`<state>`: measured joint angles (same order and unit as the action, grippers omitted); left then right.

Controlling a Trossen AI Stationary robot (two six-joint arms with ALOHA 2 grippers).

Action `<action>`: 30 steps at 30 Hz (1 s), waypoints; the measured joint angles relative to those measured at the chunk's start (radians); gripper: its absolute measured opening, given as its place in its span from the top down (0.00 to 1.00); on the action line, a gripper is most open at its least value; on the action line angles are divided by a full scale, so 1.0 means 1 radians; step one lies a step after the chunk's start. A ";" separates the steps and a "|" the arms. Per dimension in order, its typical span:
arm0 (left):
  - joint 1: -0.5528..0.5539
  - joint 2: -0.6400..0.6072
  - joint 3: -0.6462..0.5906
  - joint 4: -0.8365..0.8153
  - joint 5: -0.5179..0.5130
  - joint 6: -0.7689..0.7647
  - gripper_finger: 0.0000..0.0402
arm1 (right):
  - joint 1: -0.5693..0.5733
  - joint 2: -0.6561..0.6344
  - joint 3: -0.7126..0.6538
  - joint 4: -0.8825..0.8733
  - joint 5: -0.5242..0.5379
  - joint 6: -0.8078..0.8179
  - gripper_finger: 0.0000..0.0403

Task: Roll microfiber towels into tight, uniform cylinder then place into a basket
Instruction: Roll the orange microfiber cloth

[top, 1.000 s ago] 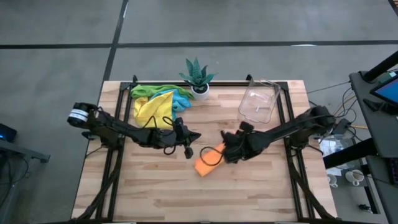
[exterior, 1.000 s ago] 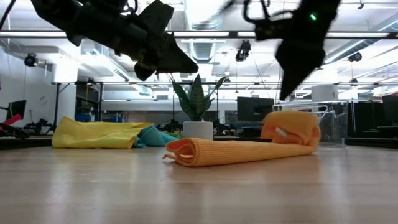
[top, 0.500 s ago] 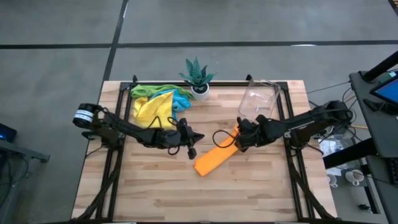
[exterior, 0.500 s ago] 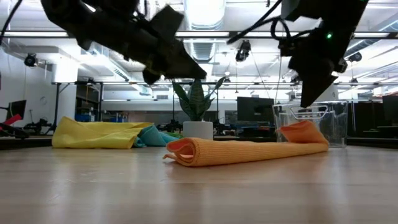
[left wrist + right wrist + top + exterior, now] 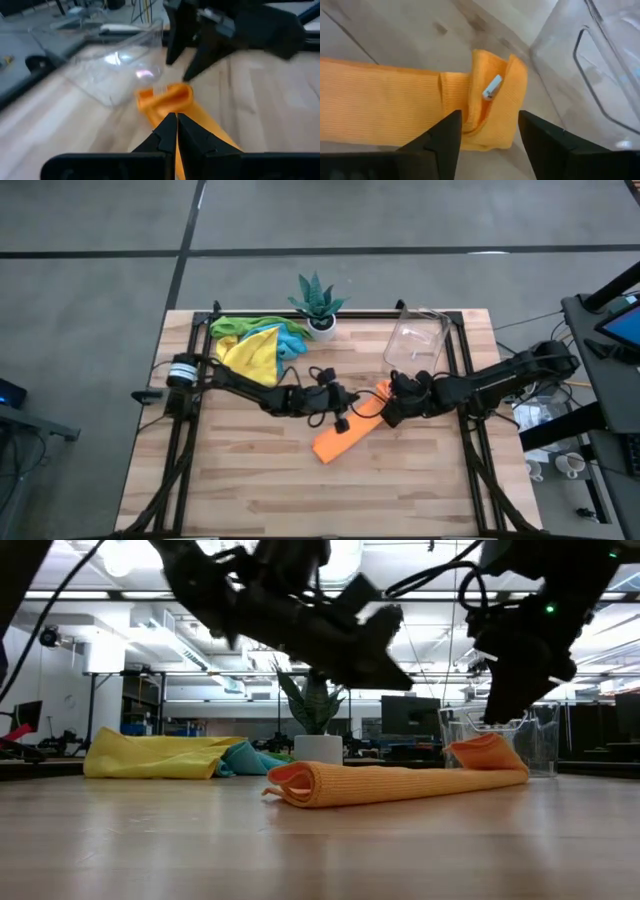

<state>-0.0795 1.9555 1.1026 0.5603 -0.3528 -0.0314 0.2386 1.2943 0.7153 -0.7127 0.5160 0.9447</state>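
the orange towel (image 5: pixel 345 432) lies on the wooden table (image 5: pixel 250 480) as a long loose roll, slanting from near the middle up toward the clear plastic basket (image 5: pixel 415 343). its upper end, the one with a small white tag (image 5: pixel 492 86), sits just ahead of the right gripper (image 5: pixel 392 402), whose jaws stand spread apart. in the right wrist view the two dark fingers (image 5: pixel 445 135) frame that tagged end without touching it, and the low view shows this gripper hanging just above the cloth with nothing in it.

the left gripper (image 5: pixel 346 401) hovers over the middle of the roll from the other side, jaws pressed together on nothing. in its wrist view the shut fingertips (image 5: pixel 170 125) point straight at the folded orange end, with the basket just beyond.

well behind the left gripper a heap of yellow, green and light blue towels (image 5: pixel 255 345) lies by the potted plant (image 5: pixel 318 305).
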 joint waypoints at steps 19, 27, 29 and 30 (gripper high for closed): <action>-0.021 -0.211 -0.245 0.198 -0.180 0.089 1.00 | 0.152 0.147 -0.139 0.213 0.378 0.318 0.98; -0.021 -0.235 -0.265 0.191 -0.155 0.088 1.00 | 0.147 0.253 -0.111 0.308 0.323 0.254 0.98; -0.021 -0.233 -0.268 0.187 -0.140 0.087 1.00 | 0.150 0.277 -0.104 0.335 0.281 0.236 0.98; -0.021 -0.230 -0.268 0.182 -0.130 0.086 1.00 | 0.153 0.286 -0.103 0.338 0.270 0.233 0.98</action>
<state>-0.1001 1.7253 0.8342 0.7424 -0.4829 0.0549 0.3919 1.5804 0.6124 -0.3751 0.7858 1.1774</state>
